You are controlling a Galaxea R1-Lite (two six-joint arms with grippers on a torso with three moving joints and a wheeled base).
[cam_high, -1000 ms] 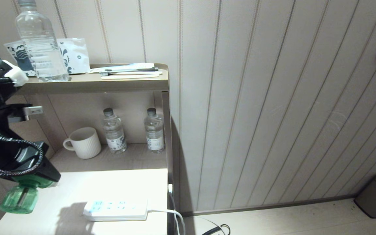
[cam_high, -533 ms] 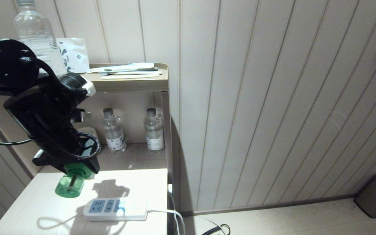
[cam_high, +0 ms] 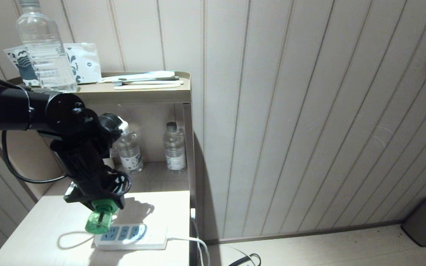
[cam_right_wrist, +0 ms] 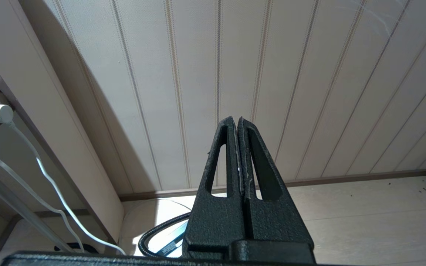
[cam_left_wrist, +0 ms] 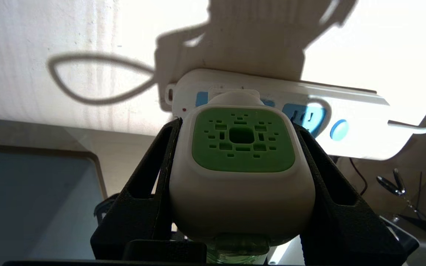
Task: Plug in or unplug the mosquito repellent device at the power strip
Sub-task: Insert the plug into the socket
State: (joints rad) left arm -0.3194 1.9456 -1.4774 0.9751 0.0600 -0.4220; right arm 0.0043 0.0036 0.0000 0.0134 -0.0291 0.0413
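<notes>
Rightward since earlier, the left gripper (cam_high: pixel 100 207) carries the white-and-green plastic mosquito repellent device (cam_high: pixel 98 218), clamped, above the flat white power strip's (cam_high: pixel 150 240) left end for socket alignment.

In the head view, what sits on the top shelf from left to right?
Patterned sachet → large clear water bottle → second white patterned sachet → toothbrushes lying flat near the shelf's right end.
</notes>
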